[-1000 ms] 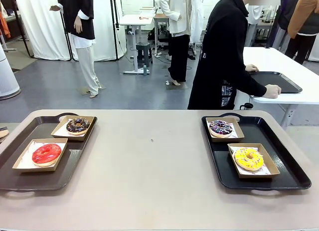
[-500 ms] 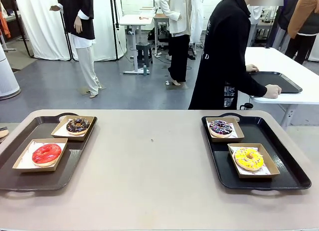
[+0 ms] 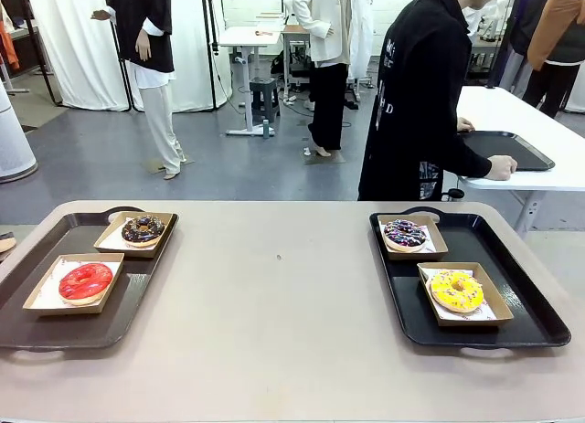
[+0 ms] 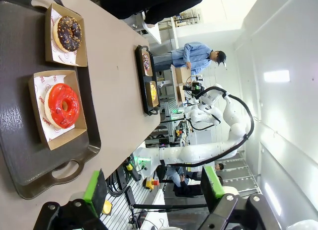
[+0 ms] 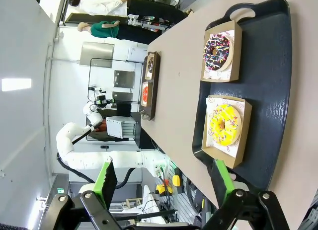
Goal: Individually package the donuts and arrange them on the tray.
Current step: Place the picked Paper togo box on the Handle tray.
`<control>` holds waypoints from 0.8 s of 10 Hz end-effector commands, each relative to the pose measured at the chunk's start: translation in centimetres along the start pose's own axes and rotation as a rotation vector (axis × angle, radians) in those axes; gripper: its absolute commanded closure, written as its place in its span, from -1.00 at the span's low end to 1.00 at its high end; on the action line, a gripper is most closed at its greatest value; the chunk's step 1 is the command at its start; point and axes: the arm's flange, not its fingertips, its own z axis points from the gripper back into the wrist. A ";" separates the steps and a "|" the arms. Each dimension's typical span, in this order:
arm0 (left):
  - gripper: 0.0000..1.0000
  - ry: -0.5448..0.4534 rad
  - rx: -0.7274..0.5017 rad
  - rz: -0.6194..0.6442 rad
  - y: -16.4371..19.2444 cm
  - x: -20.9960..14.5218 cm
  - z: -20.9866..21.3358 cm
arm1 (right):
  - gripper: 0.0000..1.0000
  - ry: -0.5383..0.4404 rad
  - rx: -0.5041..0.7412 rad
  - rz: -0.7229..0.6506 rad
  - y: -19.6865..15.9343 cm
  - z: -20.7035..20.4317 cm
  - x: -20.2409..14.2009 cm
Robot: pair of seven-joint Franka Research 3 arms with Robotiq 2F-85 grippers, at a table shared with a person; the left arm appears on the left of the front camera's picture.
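All four donuts already sit in their own open cardboard boxes on two dark trays: the chocolate donut (image 3: 143,228) and the red donut (image 3: 85,281) on the left tray (image 3: 37,327), the purple donut (image 3: 404,232) and the yellow donut (image 3: 455,290) on the right tray (image 3: 539,327), so the packing looks finished or close to it and only tidying the arrangement may remain. The left end effector (image 4: 154,190) hangs spread and empty off the near left edge of the surface (image 3: 283,295), and the right end effector (image 5: 164,183) is likewise spread and empty off the near right edge. Any next move would need a reach over a tray rim down to a box wall. The middle of the surface between the trays lies bare, and the person (image 3: 420,103) at the far side is turned to another table, hands well apart from the donuts
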 end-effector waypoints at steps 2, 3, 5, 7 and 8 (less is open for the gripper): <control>-1.00 -0.002 -0.006 -0.005 -0.2 -0.1 0.2 | -1.00 0.008 0.010 -0.001 0.1 0.1 0.0; -1.00 -0.002 -0.006 -0.005 -0.2 -0.1 0.2 | -1.00 0.008 0.010 -0.001 0.1 0.1 0.0; -1.00 -0.002 -0.006 -0.005 -0.2 -0.1 0.2 | -1.00 0.008 0.010 -0.001 0.1 0.1 0.0; -1.00 -0.002 -0.006 -0.005 -0.2 -0.1 0.2 | -1.00 0.008 0.010 -0.001 0.1 0.1 0.0; -1.00 -0.002 -0.006 -0.005 -0.2 -0.1 0.2 | -1.00 0.008 0.010 -0.001 0.1 0.1 0.0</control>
